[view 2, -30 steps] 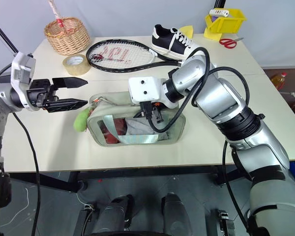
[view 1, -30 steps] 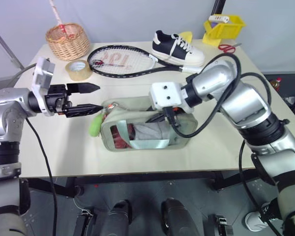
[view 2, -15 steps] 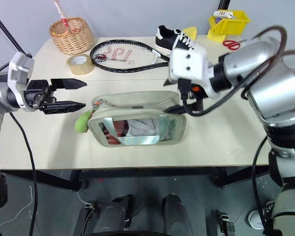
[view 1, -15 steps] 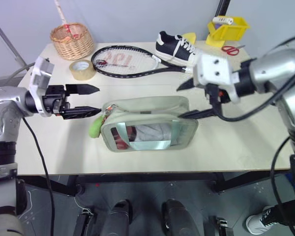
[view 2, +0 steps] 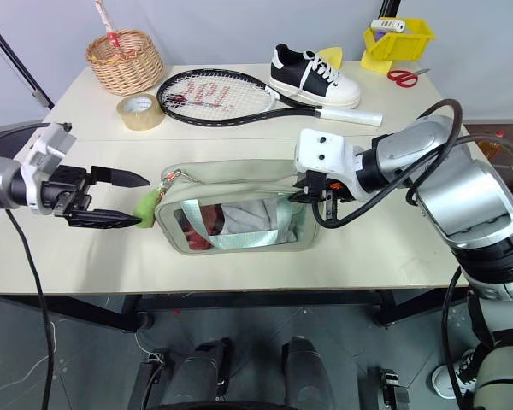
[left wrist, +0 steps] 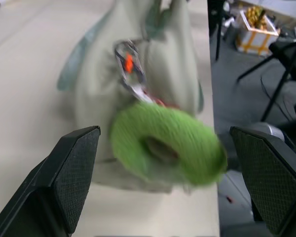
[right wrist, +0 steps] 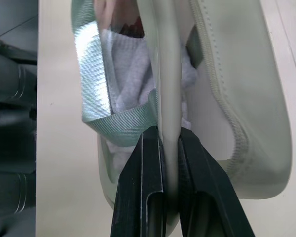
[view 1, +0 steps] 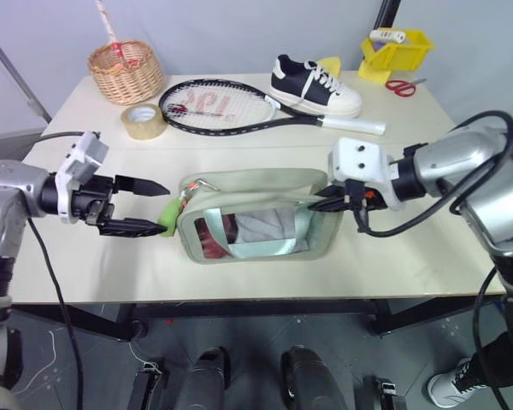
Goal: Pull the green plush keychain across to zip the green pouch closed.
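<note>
One green plush keychain [left wrist: 167, 150], a fuzzy lime ring, hangs at the left end of the green pouch [view 1: 256, 226], which lies near the front edge of the table [view 1: 410, 248], about midway along it. The left gripper [view 1: 145, 207] stands wide open, its two black fingers [left wrist: 71, 177] on either side of the ring, not touching it. The right gripper [right wrist: 169, 170] is pinched shut on the pouch's upper rim at its right end. Toward the back edge lie a racket [view 1: 231, 107], a sneaker [view 1: 315, 85], a tape roll [view 1: 142, 120], and a basket [view 1: 125, 70]; a yellow bin [view 1: 395, 53] occupies the back right corner.
</note>
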Controlling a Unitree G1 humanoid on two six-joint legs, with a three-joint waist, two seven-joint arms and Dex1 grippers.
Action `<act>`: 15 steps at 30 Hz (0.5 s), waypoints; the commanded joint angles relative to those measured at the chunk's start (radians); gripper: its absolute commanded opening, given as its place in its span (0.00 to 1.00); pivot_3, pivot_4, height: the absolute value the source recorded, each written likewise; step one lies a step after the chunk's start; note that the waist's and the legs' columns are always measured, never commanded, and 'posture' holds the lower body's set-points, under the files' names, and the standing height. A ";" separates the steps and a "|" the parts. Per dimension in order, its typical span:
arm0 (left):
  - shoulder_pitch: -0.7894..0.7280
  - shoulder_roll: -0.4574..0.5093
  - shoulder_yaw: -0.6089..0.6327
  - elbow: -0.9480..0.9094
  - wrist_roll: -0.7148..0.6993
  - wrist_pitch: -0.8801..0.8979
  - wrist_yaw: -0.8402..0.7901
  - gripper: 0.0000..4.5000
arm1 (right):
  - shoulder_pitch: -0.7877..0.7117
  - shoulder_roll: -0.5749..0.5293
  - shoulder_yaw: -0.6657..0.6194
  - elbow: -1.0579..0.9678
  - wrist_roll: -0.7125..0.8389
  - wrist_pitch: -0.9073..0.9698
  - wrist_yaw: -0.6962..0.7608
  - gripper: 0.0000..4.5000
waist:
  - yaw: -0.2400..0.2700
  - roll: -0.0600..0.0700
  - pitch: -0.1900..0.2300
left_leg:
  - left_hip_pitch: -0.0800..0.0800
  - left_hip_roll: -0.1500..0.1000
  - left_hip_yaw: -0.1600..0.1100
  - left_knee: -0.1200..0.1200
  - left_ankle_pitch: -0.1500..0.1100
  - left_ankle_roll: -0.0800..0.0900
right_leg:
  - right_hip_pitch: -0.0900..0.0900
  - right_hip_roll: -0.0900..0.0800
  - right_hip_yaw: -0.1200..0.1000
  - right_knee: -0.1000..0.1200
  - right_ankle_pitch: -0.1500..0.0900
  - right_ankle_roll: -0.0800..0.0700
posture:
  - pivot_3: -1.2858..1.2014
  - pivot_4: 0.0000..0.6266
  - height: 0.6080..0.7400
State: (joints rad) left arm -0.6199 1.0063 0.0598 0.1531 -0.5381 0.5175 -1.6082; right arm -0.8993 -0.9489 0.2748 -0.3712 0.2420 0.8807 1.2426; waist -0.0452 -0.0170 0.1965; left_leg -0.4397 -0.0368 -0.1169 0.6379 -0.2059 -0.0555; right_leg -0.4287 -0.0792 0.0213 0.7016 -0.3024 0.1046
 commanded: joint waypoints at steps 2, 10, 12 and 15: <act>0.030 0.032 0.015 -0.046 -0.011 -0.012 -0.006 1.00 | -0.015 0.009 -0.008 -0.019 0.010 0.024 -0.028 0.01 | 0.000 0.000 0.000 | 0.000 0.000 0.000 0.000 0.000 0.000 | 0.000 0.000 0.000 0.000 0.000 0.000 | 0.52 0.24 0.66; 0.045 -0.003 -0.006 -0.049 0.018 -0.016 0.034 0.47 | -0.027 0.014 -0.008 -0.011 0.017 0.046 -0.045 0.00 | 0.000 0.000 0.000 | 0.000 0.000 0.000 0.000 0.000 0.000 | 0.000 0.000 0.000 0.000 0.000 0.000 | 0.52 0.24 0.66; 0.040 -0.004 -0.005 -0.048 0.017 -0.015 0.029 0.24 | -0.029 0.014 -0.009 -0.012 0.020 0.051 -0.047 0.00 | -0.001 0.000 0.000 | 0.000 0.000 0.000 0.000 0.000 0.000 | 0.000 0.000 0.000 0.000 0.000 0.000 | 0.52 0.24 0.66; 0.021 0.005 0.001 -0.025 0.022 -0.023 0.019 0.01 | -0.031 0.014 -0.010 -0.011 0.024 0.055 -0.049 0.00 | -0.001 0.000 0.000 | 0.000 0.000 0.000 0.000 0.000 0.000 | 0.000 0.000 0.000 0.000 0.000 0.000 | 0.52 0.24 0.66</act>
State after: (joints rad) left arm -0.5694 0.9945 0.0444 0.1206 -0.5159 0.5096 -1.5817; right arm -0.9049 -0.9360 0.2767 -0.3698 0.2582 0.9353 1.2042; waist -0.0458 -0.0170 0.1965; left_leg -0.4396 -0.0370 -0.1168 0.6382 -0.2060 -0.0555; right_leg -0.4284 -0.0791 0.0212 0.7016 -0.3024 0.1045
